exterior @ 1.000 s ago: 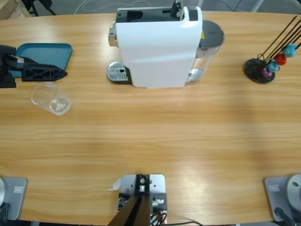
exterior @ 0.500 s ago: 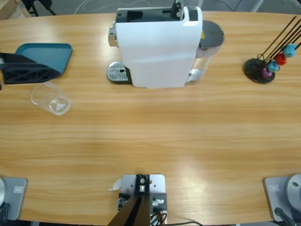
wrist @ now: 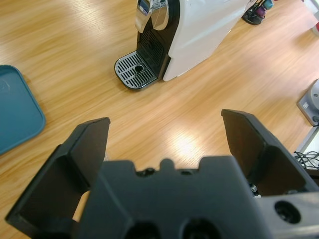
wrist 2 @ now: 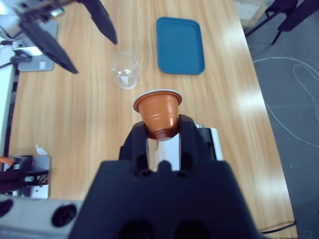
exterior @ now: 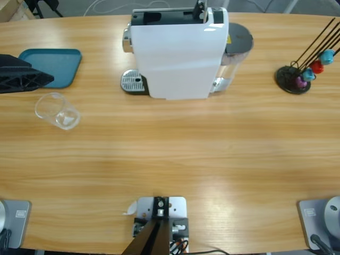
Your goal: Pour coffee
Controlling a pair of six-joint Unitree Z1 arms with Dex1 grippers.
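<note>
No writing is reading legibly. The left pincer [wrist: 164,144], partly cut off in the high view, is gaping empty over the desk [wrist: 199,99]. The right pincer [wrist 2: 160,135] is clamping an orange capsule [wrist 2: 158,115].

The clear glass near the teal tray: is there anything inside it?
The clear glass looks empty: the wooden table shows through its walls in the high view, and the right wrist view shows no liquid or capsule inside. The teal tray lies apart from it.

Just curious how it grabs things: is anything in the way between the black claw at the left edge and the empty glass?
Nothing visible. Only bare table lies between the left gripper and the glass; the tray sits on the gripper's far side, the machine well off.
</note>
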